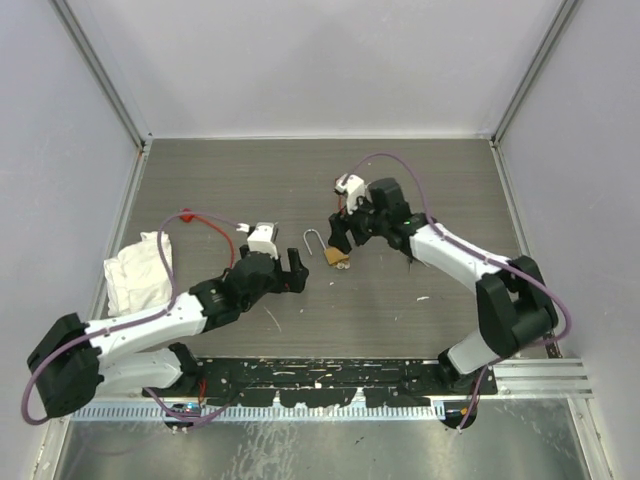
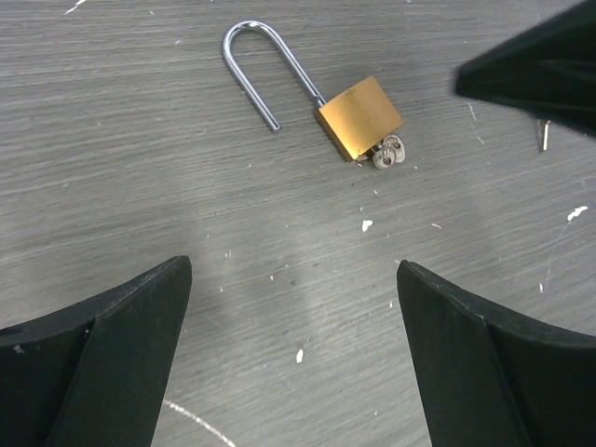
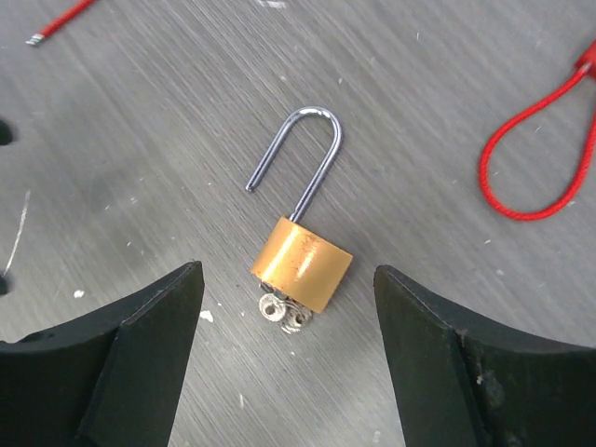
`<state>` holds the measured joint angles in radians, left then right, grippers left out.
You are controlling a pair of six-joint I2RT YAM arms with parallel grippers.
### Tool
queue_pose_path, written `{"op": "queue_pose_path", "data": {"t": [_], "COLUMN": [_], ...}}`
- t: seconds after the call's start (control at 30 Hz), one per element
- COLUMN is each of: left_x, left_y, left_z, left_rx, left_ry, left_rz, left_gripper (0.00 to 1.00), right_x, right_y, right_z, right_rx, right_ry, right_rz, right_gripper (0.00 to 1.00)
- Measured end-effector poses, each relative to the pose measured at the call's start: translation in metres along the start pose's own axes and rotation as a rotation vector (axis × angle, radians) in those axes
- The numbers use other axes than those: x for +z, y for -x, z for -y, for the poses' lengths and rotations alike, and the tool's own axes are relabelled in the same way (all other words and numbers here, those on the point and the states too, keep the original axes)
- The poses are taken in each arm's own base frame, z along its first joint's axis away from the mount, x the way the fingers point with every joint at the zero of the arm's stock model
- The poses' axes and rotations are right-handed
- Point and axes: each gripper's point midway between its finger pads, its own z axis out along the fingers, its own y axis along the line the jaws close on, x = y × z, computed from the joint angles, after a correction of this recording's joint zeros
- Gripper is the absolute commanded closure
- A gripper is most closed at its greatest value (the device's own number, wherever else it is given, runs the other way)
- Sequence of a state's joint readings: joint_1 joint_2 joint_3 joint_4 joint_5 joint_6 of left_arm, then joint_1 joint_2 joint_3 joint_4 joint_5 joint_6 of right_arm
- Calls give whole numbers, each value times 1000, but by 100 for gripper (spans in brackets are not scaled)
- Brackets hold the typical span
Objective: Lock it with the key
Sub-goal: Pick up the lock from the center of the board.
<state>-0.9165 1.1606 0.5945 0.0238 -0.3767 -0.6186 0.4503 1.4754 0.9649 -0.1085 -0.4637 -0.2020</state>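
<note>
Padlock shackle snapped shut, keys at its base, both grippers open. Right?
No: the shackle is open, its free end out of the padlock, per the right wrist view. The keys are at its base; left gripper and right gripper are open.

The right gripper (image 3: 287, 279) hangs over the grey wood-grain table (image 3: 140, 140) with its jaws spread wide, one black finger (image 3: 140, 363) low on each side of the frame. Between them lies a brass padlock (image 3: 303, 264), touching neither. Its silver shackle (image 3: 312, 140) is sprung open, one leg in the body and the other end free. The key (image 3: 284, 312), a small silvery bunch, sits against the underside of the lock body. A red cord loop (image 3: 535, 158) lies well apart at the right edge, and another red strand (image 3: 60, 20) crosses the top left corner
</note>
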Motion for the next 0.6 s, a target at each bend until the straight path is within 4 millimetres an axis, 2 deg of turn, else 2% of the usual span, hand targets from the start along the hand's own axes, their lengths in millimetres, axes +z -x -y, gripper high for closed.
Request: {"op": "queue_pose_path", "data": {"t": [0.07,0.17,0.27,0.37,0.5,0.6], "left_x": [-12,-25,-36,-42,-45,-46], "left_y": [2,4,4,0,-6,-6], "left_z": [-4,-9,-15,-21,-27,-28], "left_rx": [-20,-50,-81,-99,-103,-107], "left_ry": [-12,-25,-35,-34,-18,-16], "left_rz": [20,45,64,67,55,54], "left_gripper": [6,7,7,7,7,7], "right_x": [17,46,65,75,98,110], "right_y": [-9,-14,-16,-13,-1,-7], "right_z": [-3,-2,3,13,26,31], "right_rx": [35,72,88,107,133,145], "right_ry": [-45,-131,-208,-256,-285,-293], "right_rz": [-47,-105,-134,-149,-158,-181], "right_gripper": [24,34,43,52,54,54]}}
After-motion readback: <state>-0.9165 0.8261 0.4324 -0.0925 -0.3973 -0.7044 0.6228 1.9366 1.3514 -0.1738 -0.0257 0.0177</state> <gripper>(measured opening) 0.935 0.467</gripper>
